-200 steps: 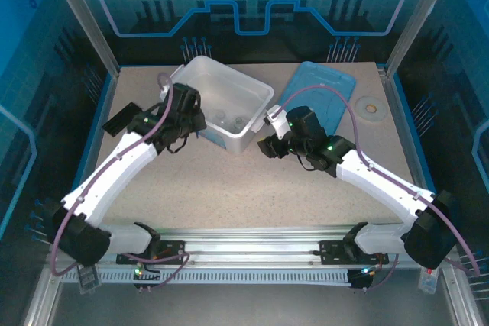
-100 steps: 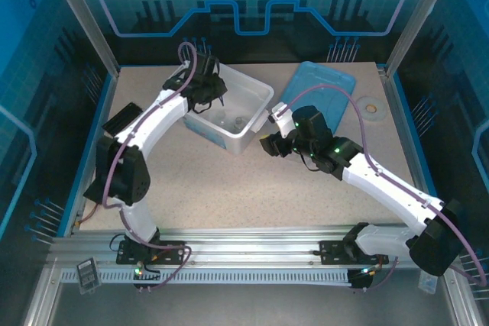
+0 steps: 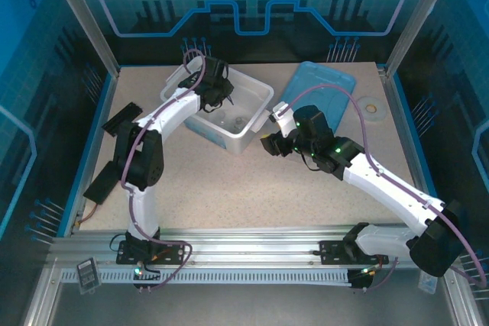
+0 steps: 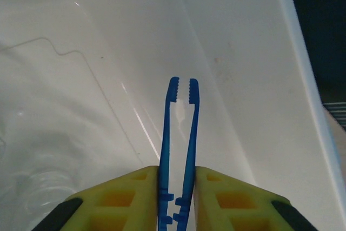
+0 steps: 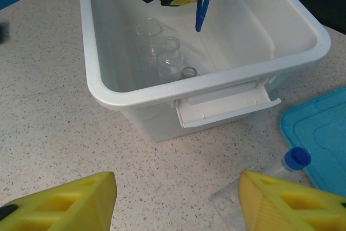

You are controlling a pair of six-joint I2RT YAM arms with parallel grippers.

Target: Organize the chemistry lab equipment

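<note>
we see white arm links [image 3: 382, 185] with black joints [image 3: 145, 166], purple cables [image 3: 353, 108] looping alongside, small green lights [image 3: 332, 147], and blocky yellow finger pads [image 4: 135, 198].

Inside the white bin [image 5: 162, 86], the left tool [image 4: 177, 204] has bare white plastic just ahead of the tweezers [image 4: 180, 128] pinched between its pads. The bin's wall rises close on its right, and clear glassware [image 5: 168, 52] crowds the floor on its left. The right tool [image 5: 175, 198], jaws spread wide, hangs above bare speckled surface [image 5: 81, 128]. Straight ahead of it the bin's near wall blocks the way. Ahead to its right lie a blue-capped tube [image 5: 296, 159] and a blue lid [image 5: 324, 128].
</note>
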